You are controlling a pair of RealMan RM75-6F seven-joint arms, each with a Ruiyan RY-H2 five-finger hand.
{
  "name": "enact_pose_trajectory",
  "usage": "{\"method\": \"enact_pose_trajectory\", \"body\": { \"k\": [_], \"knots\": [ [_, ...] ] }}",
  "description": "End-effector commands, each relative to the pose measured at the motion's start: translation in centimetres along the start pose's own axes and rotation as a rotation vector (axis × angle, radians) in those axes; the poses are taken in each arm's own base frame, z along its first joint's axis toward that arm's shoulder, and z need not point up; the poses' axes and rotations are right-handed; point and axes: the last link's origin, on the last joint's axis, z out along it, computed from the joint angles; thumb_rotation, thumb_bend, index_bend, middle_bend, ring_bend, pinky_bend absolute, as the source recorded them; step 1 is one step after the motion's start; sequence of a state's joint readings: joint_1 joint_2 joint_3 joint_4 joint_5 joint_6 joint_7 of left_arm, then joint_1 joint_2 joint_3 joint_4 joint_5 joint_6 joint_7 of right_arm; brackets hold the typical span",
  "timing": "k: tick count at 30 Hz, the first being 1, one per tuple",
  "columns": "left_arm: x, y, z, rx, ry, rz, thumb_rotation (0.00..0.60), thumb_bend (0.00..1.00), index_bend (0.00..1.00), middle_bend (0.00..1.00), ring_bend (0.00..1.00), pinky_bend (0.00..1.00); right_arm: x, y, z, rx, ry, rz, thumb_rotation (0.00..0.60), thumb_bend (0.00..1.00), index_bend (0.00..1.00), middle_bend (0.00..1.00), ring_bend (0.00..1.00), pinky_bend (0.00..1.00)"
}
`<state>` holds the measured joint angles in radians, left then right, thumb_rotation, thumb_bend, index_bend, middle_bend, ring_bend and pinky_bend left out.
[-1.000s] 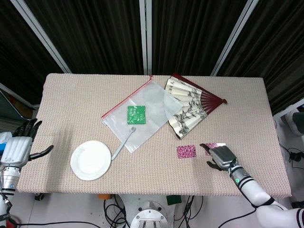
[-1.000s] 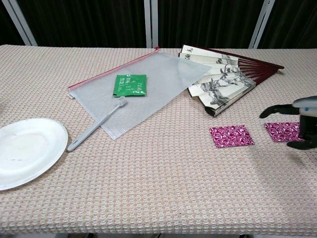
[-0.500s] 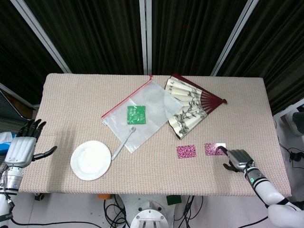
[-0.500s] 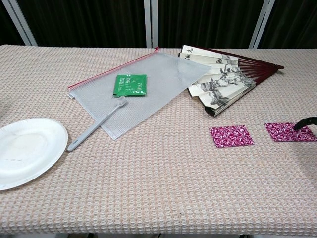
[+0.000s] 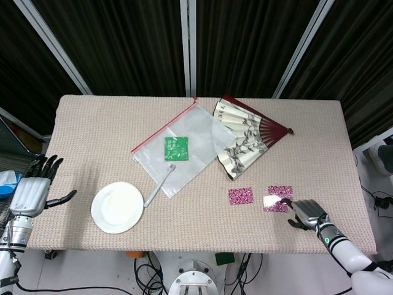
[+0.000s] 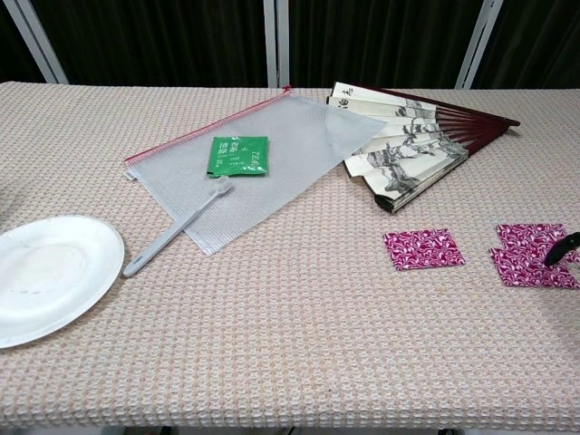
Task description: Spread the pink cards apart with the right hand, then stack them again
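Broadly, the table [image 5: 92, 129] wears a coarse, woven beige cloth whose nubbly weave should give some friction under anything slid across it. On it lie a large clear zip bag [image 5: 178, 147] with a red seal strip, soft and floppy, with a small green packet [image 5: 176, 148] lying on top of it; a half-open paper fan [image 5: 245, 138] with ink painting and dark red ribs; a round white paper plate [image 5: 116, 207]; and a slim grey toothbrush [image 5: 159, 184] resting partly on the bag. The pink cards sit at the near right: one card [image 6: 422, 247] lies alone, well apart from the other two [image 6: 533, 256], which overlap in a small step, the nearer one lapping over the farther. They look thin, flat, light and fairly stiff, with a glossy patterned face that glints in the head view, so they will likely slide readily under a fingertip but be awkward to lift off the cloth; pressing down on a face and dragging, or catching a lifted edge, seems the sensible hold. The right hand [image 5: 307, 212] rests at the overlapped pair, a dark fingertip [image 6: 562, 248] touching the nearer card's right part, holding nothing, fingers loosely curled. The left hand [image 5: 34, 193] hangs off the table's left edge, fingers spread and empty.
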<state>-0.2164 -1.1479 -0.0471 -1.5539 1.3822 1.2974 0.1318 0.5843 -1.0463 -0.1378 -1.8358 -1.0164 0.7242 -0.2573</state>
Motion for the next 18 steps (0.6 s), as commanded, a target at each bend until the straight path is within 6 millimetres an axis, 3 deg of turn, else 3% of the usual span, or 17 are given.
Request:
{"method": "enact_pose_trajectory", "body": {
  "k": [1, 13, 18],
  "knots": [
    [0.0, 0.0, -0.1, 0.000, -0.001, 0.001, 0.000, 0.05, 0.00, 0.00, 0.00, 0.15, -0.3, -0.2, -0.6, 0.007, -0.014, -0.008, 0.600, 1.00, 0.24, 1.00, 0.97, 0.87],
    [0.2, -0.1, -0.3, 0.005, -0.002, 0.001, 0.000, 0.05, 0.00, 0.00, 0.00, 0.15, -0.6, -0.6, -1.8, 0.026, -0.059, -0.015, 0.600, 1.00, 0.27, 1.00, 0.97, 0.87],
    [0.2, 0.0, -0.1, 0.001, -0.002, 0.000, 0.000, 0.05, 0.00, 0.00, 0.00, 0.15, 0.7, -0.5, -2.5, 0.029, 0.048, 0.008, 0.600, 1.00, 0.27, 1.00, 0.97, 0.87]
  ]
}}
